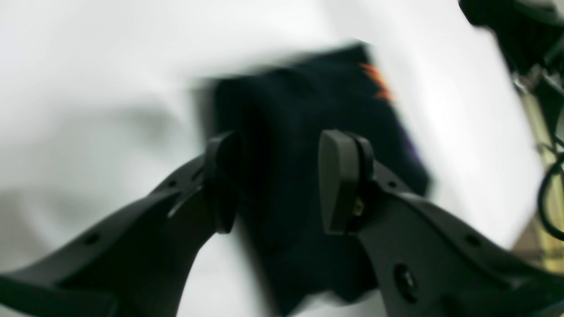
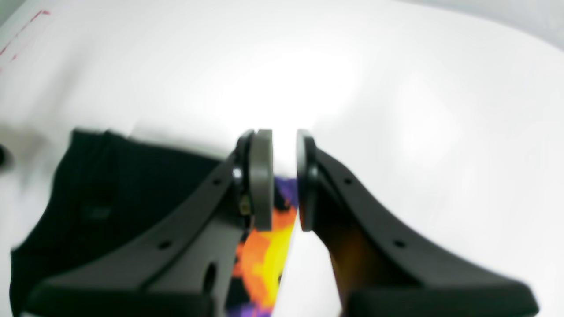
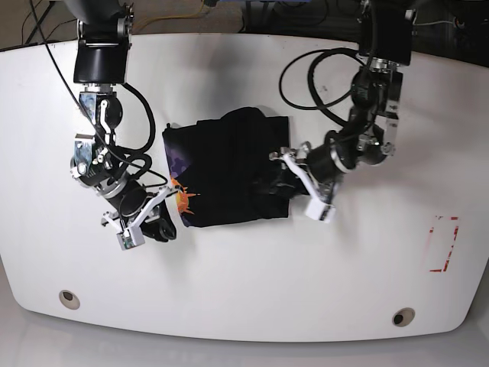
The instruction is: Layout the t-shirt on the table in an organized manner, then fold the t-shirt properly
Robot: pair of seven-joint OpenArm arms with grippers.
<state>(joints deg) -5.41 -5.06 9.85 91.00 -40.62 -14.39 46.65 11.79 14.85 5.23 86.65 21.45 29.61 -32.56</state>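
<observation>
The t-shirt (image 3: pixel 229 168) lies on the white table (image 3: pixel 244 298) as a compact black rectangle, its orange-yellow graphic (image 3: pixel 183 200) showing at its lower left corner. My left gripper (image 3: pixel 281 180) hovers at the shirt's right edge. In the blurred left wrist view its fingers stand well apart (image 1: pixel 277 149), with the t-shirt (image 1: pixel 308 97) lying beyond them. My right gripper (image 3: pixel 166 222) is beside the graphic corner. Its pads (image 2: pixel 284 145) stand a narrow gap apart with bare table showing between them, and the t-shirt (image 2: pixel 110 189) lies just below and to the left.
A red dashed rectangle (image 3: pixel 443 245) marks the table's right side and also shows as a red dashed line (image 2: pixel 26 26) in the right wrist view. Round metal grommets (image 3: pixel 69 298) (image 3: pixel 403 316) sit near the front edge. Black cables (image 3: pixel 321 76) loop off the left arm.
</observation>
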